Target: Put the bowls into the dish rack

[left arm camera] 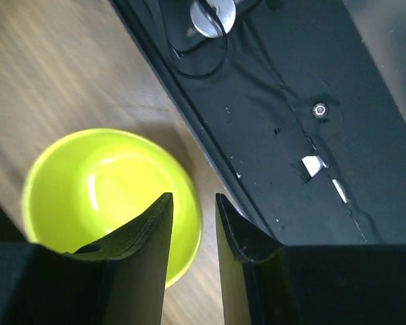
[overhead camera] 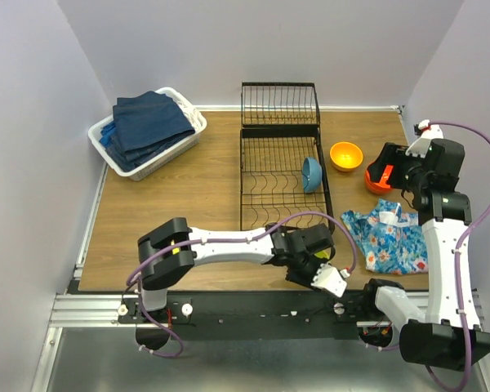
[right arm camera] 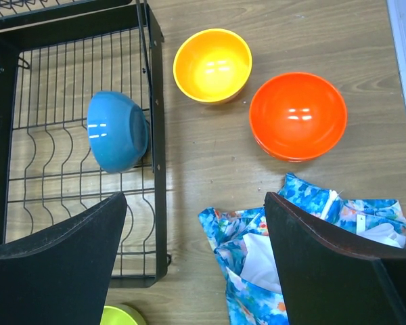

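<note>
A blue bowl point(overhead camera: 312, 173) point(right arm camera: 117, 131) stands on its edge inside the black wire dish rack point(overhead camera: 243, 180) point(right arm camera: 155, 135), against the rack's right side. The other bowls in view are out on the wooden bench point(overhead camera: 188, 204). An orange-yellow bowl point(overhead camera: 346, 155) point(right arm camera: 212, 64) sits upright just right of the rack, and a red-orange bowl point(overhead camera: 374, 184) point(right arm camera: 298, 115) sits upright beside it, nearer the right edge. A lime-yellow bowl point(left arm camera: 108, 196) point(right arm camera: 122, 315) sits upright by the bench's near edge, just in front of the rack's near right corner. The left pincer point(overhead camera: 310, 261) point(left arm camera: 193, 230) is over this bowl with its jaws drawn fairly close, one inside the bowl and one outside the rim. I cannot tell whether they are pinching the rim. The right pincer point(overhead camera: 388, 175) point(right arm camera: 195, 203) hangs above the red-orange bowl with its jaws spread wide and nothing between them. A crumpled blue floral cloth point(overhead camera: 388, 241) point(right arm camera: 311, 223) lies near the red-orange bowl. At the far left corner a white basket point(overhead camera: 198, 122) holds folded navy towels point(overhead camera: 147, 122).
</note>
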You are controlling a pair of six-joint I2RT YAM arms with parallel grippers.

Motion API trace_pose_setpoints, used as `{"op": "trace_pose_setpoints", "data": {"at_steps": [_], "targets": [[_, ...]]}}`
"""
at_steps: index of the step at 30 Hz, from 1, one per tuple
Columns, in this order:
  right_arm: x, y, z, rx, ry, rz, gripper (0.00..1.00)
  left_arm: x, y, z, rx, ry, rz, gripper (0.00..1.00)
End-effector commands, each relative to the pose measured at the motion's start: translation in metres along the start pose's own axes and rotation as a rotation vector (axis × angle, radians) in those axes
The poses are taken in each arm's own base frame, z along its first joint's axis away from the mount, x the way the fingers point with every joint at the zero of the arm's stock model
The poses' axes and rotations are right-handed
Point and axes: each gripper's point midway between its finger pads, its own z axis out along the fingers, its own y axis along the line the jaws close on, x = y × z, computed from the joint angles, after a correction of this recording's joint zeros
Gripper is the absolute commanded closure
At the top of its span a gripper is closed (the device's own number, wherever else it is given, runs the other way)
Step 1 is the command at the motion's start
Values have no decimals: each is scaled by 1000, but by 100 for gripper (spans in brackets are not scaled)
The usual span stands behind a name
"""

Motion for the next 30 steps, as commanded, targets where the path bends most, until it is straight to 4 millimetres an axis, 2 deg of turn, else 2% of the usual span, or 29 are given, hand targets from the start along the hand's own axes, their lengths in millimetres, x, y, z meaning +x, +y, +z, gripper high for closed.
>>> {"op": "trace_pose_setpoints", "data": {"at_steps": [1, 3, 4, 5, 6, 9, 12, 13, 15, 16, 17, 19, 20, 22, 23, 24, 26, 27, 28, 30], "targets": [[4, 4, -1, -26, 7, 34, 9, 15, 7, 19, -62, 50, -106, 58], [5, 7, -2, -41, 10, 48, 9, 18, 15, 20, -106, 65, -115, 60], [8, 9, -2, -53, 16, 56, 9, 20, 17, 22, -111, 72, -114, 64], [8, 9, -2, -53, 16, 63, 9, 20, 18, 22, -115, 74, -114, 70], [9, 9, -2, -55, 16, 71, 9, 20, 21, 21, -128, 76, -112, 82], [12, 9, -4, -52, 18, 77, 9, 18, 21, 16, -135, 78, -109, 95], [13, 8, -5, -51, 23, 77, 9, 8, 11, -6, -112, 66, -90, 100], [13, 9, -6, -52, 25, 76, 9, -6, 5, -21, -89, 20, -75, 100], [13, 10, -7, -56, 28, 73, 9, -17, -5, -44, -59, 2, -77, 100], [12, 10, -6, -58, 30, 72, 9, -27, -5, -63, -59, -39, -84, 100], [13, 10, -6, -59, 34, 72, 9, -38, -10, -74, -31, -81, -103, 100], [12, 10, -5, -58, 39, 75, 9, -61, -2, -106, -77, -161, -136, 100], [12, 10, -4, -60, 41, 77, 9, -63, 11, -122, -107, -206, -177, 100], [10, 11, -3, -66, 42, 87, 9, -81, 36, -151, -191, -338, -304, 100], [9, 12, -2, -69, 42, 91, 9, -69, 63, -171, -256, -386, -410, 100], [9, 11, 0, -68, 46, 95, 9, -75, 81, -183, -294, -472, -519, 100], [3, 12, 0, -70, 42, 95, 9, -62, 115, -204, -373, -542, -662, 100], [3, 11, 1, -70, 48, 88, 9, -49, 148, -234, -468, -633, -694, 100], [3, 10, 3, -66, 55, 87, 9, -45, 161, -245, -466, -726, -827, 100], [0, 8, 5, -55, 56, 81, 9, -44, 194, -281, -517, -929, -853, 100]]}}
